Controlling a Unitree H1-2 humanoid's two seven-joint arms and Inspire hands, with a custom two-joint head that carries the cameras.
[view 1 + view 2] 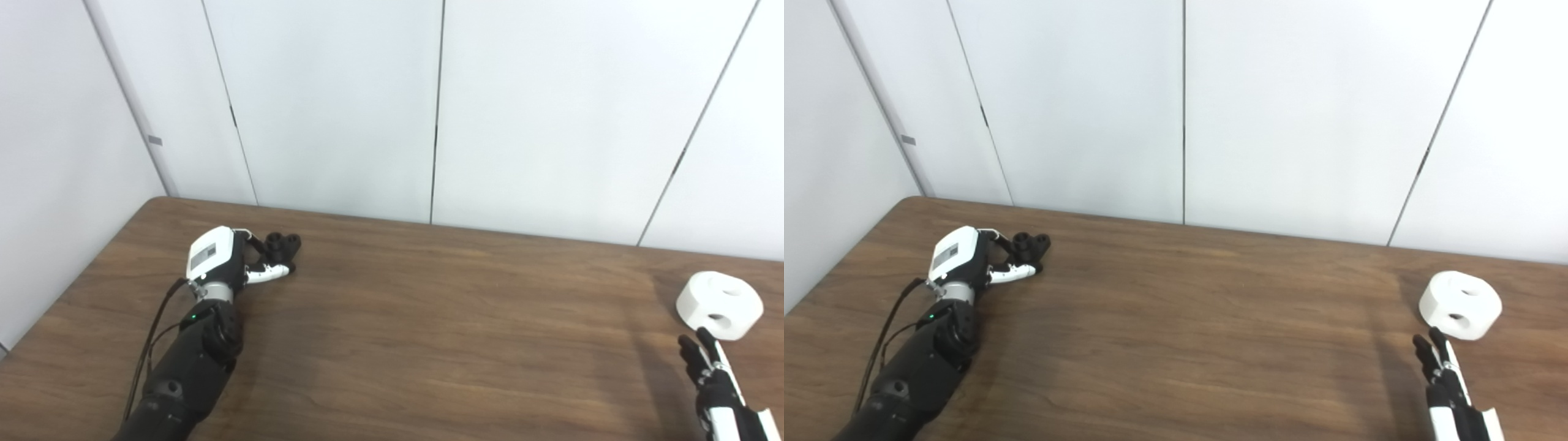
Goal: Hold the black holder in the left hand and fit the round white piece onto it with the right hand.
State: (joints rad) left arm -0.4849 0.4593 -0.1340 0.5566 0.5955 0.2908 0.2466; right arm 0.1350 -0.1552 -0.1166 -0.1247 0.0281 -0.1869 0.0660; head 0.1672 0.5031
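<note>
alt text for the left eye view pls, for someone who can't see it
The left hand reaches to a black holder at the far left of a brown wooden table, fingers around it. At the right edge, the right hand points its open fingers at a round white piece with holes, just short of it. White wall panels stand behind.

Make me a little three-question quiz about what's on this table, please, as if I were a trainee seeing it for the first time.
1. True or false: the right robot hand already holds the round white piece.
2. Which thing lies at the left robot hand: A) the black holder, B) the white piece, C) nothing?
3. Fill in: the white piece rests on the brown ____.

Key: 1 false, the robot hand is just short of it, fingers apart. 2 A; whether it is gripped cannot be told. 3 table.
</note>
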